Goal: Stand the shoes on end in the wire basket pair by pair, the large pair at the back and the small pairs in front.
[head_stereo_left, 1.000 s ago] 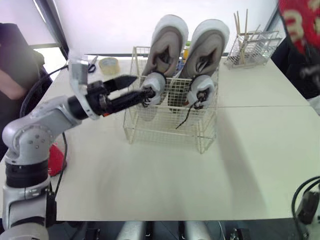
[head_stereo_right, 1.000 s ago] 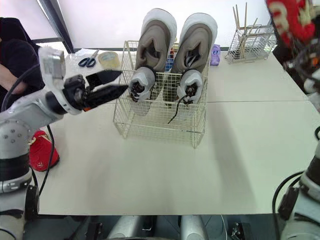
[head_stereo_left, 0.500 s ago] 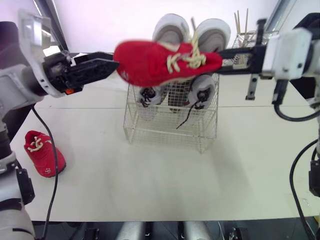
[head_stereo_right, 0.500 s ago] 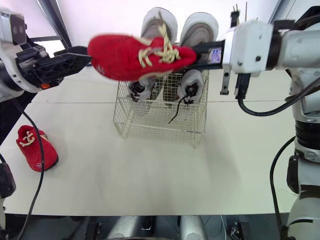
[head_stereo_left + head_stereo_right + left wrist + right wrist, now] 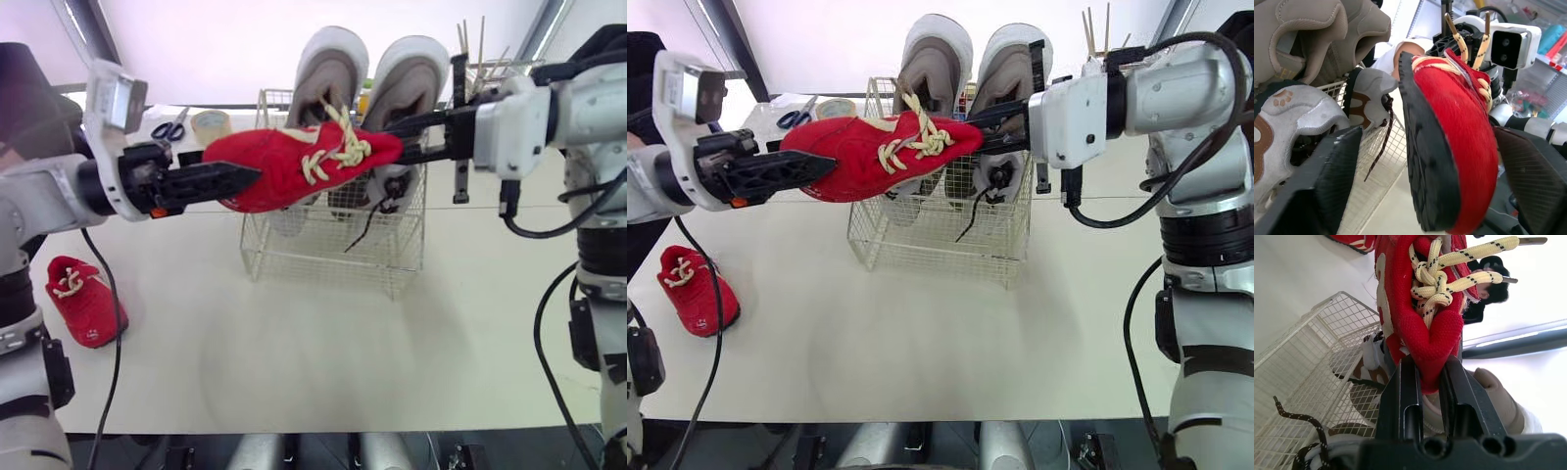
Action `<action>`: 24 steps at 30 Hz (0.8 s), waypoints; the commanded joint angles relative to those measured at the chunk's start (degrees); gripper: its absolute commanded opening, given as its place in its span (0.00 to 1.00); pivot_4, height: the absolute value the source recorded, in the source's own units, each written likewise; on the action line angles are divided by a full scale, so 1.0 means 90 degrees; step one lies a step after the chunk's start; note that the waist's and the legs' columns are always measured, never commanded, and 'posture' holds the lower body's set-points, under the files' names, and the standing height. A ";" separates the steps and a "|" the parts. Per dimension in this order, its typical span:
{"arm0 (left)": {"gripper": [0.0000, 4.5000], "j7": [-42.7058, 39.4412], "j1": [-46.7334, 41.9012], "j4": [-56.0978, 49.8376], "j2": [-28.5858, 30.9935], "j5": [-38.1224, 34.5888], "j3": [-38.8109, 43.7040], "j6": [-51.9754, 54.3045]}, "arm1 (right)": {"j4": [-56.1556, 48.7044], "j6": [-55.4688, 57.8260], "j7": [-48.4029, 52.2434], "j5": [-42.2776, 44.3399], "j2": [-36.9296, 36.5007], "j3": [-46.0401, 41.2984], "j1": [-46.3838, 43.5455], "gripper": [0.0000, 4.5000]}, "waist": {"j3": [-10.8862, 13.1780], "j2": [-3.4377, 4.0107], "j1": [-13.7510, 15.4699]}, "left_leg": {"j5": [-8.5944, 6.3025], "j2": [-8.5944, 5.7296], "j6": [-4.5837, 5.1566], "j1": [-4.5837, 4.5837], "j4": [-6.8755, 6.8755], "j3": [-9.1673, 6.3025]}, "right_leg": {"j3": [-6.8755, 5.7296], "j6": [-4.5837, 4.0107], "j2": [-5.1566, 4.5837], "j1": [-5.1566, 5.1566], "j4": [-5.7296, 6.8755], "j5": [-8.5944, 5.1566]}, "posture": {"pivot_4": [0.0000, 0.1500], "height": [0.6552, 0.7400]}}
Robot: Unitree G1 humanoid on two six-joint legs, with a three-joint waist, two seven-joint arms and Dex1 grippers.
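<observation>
Grippers are both hanging in the air over the table [image 5: 392, 352] right now. The right gripper [image 5: 1429, 367] is clamping the heel end of a red shoe [image 5: 299, 164], holding it sideways just in front of the wire basket [image 5: 323, 245]. The left gripper [image 5: 818, 166] is sitting wide open with the shoe's toe between its fingers, not squeezing it as far as I can see. The basket is sitting toward the table's far edge, with the large grey pair [image 5: 328, 73] standing on end at the back and the small grey pair [image 5: 392, 186] in front. The other red shoe [image 5: 83, 299] is lying by the table's left edge.
</observation>
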 commanded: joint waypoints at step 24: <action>0.06 0.2540 0.1032 -0.1007 -0.2104 -0.1848 0.0871 -0.1428 | -0.1694 0.9263 -0.4791 0.7511 0.0395 -0.3944 0.2059 0.99 | -0.0011 -0.0010 0.0133 | -0.0025 0.0001 0.0044 -0.0002 0.0001 -0.0009 | 0.0001 -0.0009 -0.0006 0.0005 -0.0005 0.0004 | 1.00 1.00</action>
